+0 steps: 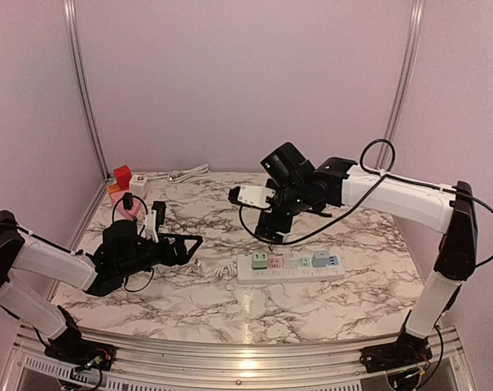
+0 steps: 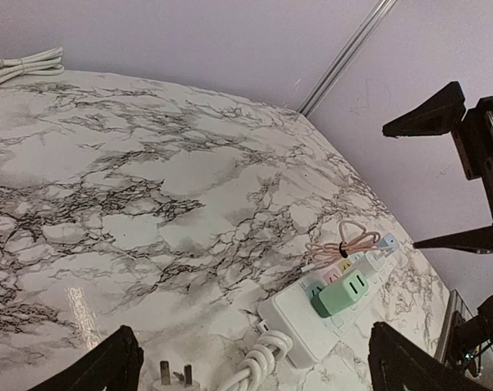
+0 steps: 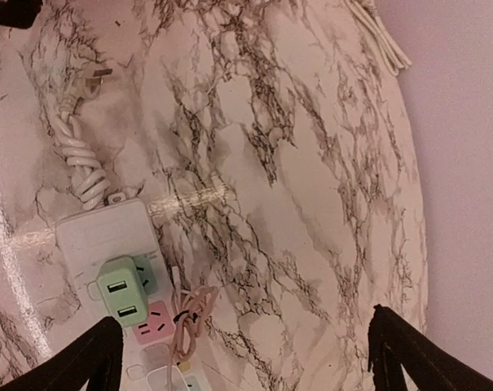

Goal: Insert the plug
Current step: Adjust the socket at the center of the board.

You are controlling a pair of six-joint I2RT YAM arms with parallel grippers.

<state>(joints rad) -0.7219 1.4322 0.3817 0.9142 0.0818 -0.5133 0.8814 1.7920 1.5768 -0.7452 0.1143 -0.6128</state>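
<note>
**Top external view: one power strip, its plugs, two arms with jaws released**

1. Power strip [image 1: 291,270]. White and lying flat on the marble table [image 1: 368,244], with its long side running left to right. Its white cord [image 1: 222,269] is coiled at the left end. The cord's own plug [image 2: 174,376] lies loose on the marble, well apart from any socket.

2. Green plug [image 3: 122,295]. Square, with two slots in its top face. It sits on the strip in the place nearest the cord end, and no finger touches it. Whether it is pushed fully home cannot be told.

3. Pink plug [image 3: 155,322]. It sits on the strip just beside the green plug. A thin pink cable [image 3: 189,314], bundled with a dark tie, lies against it. Pale and blue plugs [image 1: 320,259] fill the rest of the row towards the right end.

4. Right gripper [image 3: 246,326]. It hangs over the table just behind the strip's cord end, pointing downward. It is released: both black fingers stand wide apart with nothing between them, clear of the green plug.

5. Left gripper [image 2: 253,342]. It is low over the marble to the left of the strip, pointing at the coiled cord. Its jaws are spread wide and hold nothing.

6. Back-left corner. A red box [image 1: 122,174] stands there with a pink box [image 1: 116,195] just beside it. A white cable [image 1: 185,173] lies along the back wall.
</note>
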